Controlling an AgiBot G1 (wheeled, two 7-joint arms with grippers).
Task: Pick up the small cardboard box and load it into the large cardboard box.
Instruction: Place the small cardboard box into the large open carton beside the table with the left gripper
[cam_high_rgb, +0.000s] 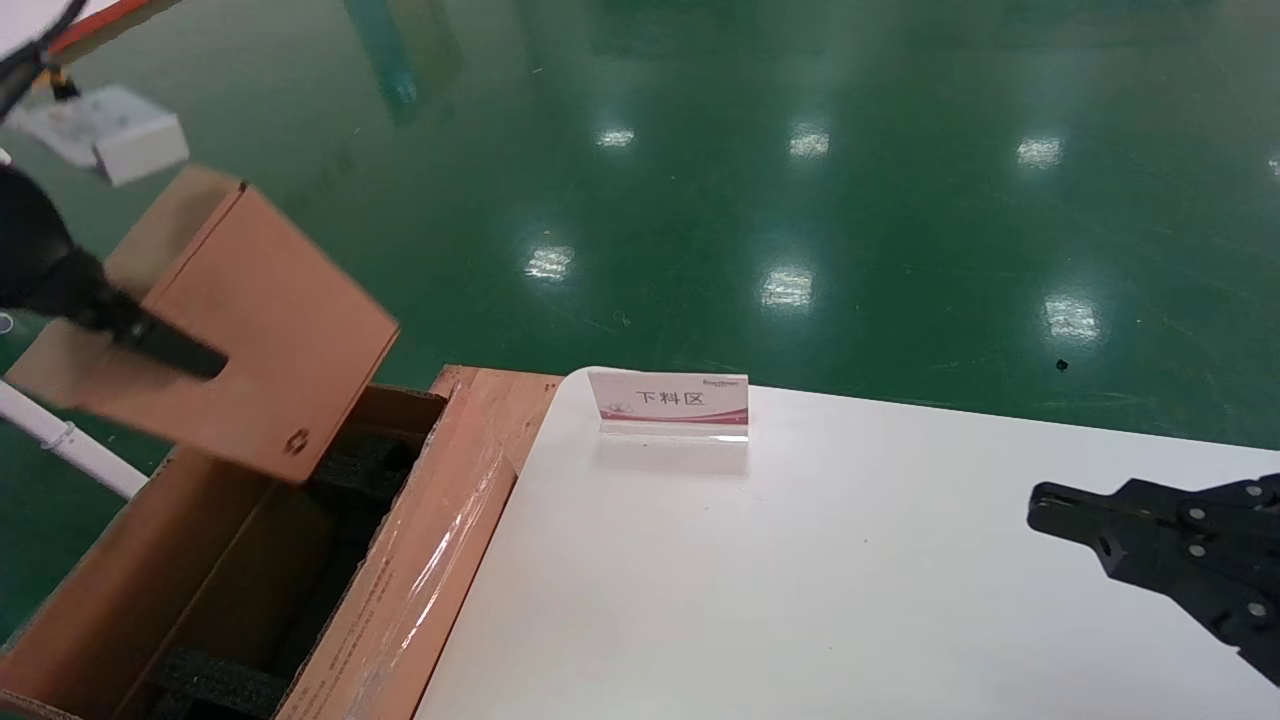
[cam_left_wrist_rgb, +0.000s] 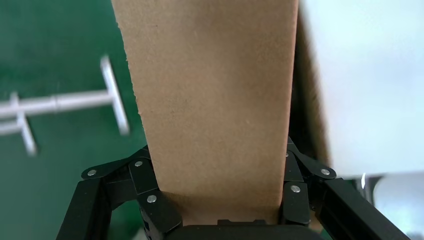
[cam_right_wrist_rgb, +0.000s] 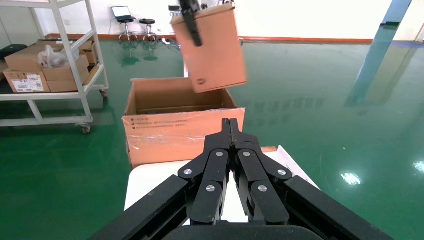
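My left gripper (cam_high_rgb: 190, 355) is shut on the small cardboard box (cam_high_rgb: 250, 330), a plain pinkish-brown flat box with a black mark near its lower corner. It holds the box tilted in the air above the open large cardboard box (cam_high_rgb: 240, 580) at the table's left end. The small box fills the left wrist view (cam_left_wrist_rgb: 210, 100) between the fingers (cam_left_wrist_rgb: 155, 205). The right wrist view shows the small box (cam_right_wrist_rgb: 212, 47) above the carton (cam_right_wrist_rgb: 180, 125). Black foam (cam_high_rgb: 350, 470) lines the carton. My right gripper (cam_high_rgb: 1040, 505) is shut and empty over the table's right side.
A white table (cam_high_rgb: 800, 580) holds a small sign stand (cam_high_rgb: 670, 400) at its far edge. The carton's taped flap (cam_high_rgb: 440, 540) lies along the table's left edge. A white pipe frame (cam_high_rgb: 70, 445) stands left of the carton. Shelving with boxes (cam_right_wrist_rgb: 45, 65) stands beyond on the green floor.
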